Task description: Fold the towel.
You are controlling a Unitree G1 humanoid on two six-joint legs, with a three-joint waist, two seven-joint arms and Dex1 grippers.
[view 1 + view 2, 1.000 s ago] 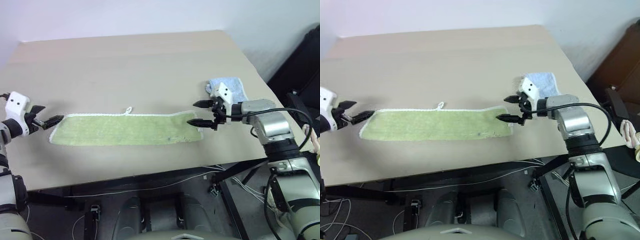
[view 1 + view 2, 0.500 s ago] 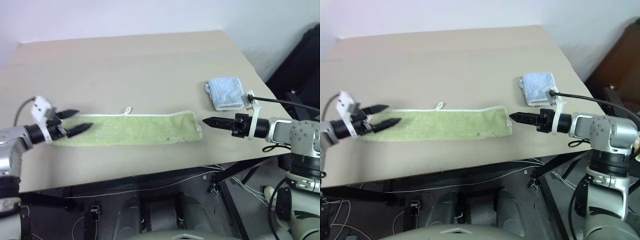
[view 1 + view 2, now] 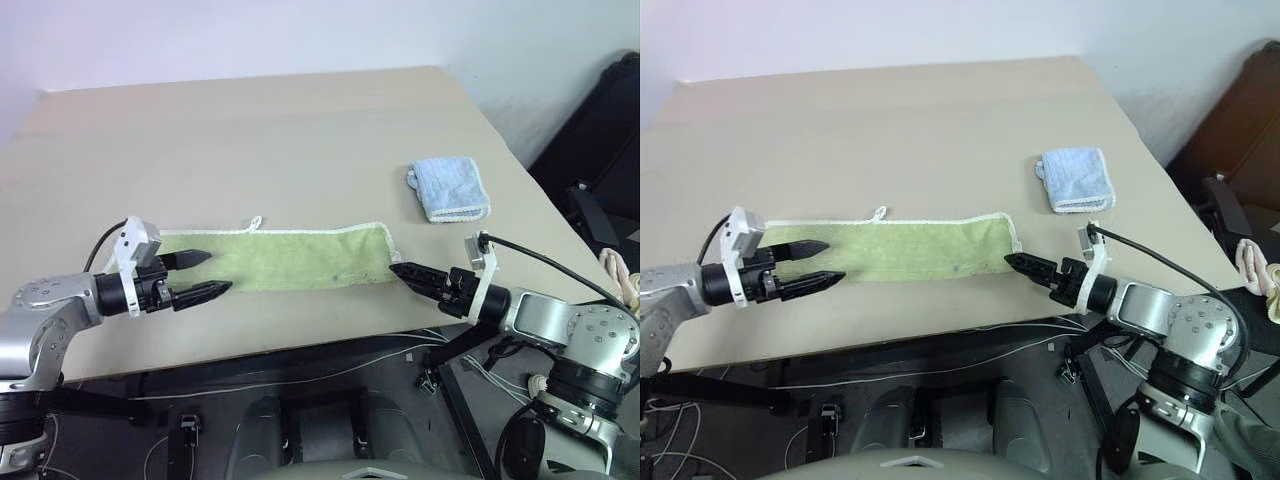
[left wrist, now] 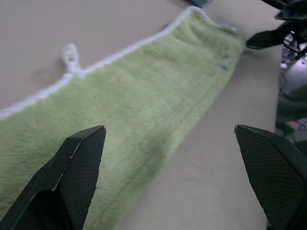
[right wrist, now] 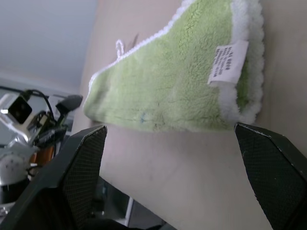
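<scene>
Beige tabletop (image 3: 300,130) against a pale wall carries the towel (image 3: 290,258), a long green strip lying flat near the front edge, running left to right, already doubled lengthwise by the look of its thick near side; its white stitched edging and small loop (image 3: 256,222) face the far edge. A smaller blue towel (image 3: 448,188) sits folded near the right edge, well apart. The left gripper (image 3: 200,274) hangs over the strip's left end with its jaws wide apart and nothing between them, one finger above the cloth and one just off its near side. The right gripper (image 3: 410,272) points at the strip's right end, just beside it, jaws also spread wide and empty; its wrist view shows a white label (image 5: 223,62) sewn at that end. Terry cloth like this is probably light, soft and limp: it will sag and drape rather than hold a shape, and its pile should grip the fingers well, with nothing fragile about it. The likely best hold is a pinch at an end corner, through both layers and the stitched edging, so the layers do not slide apart when one end is carried over to the other
</scene>
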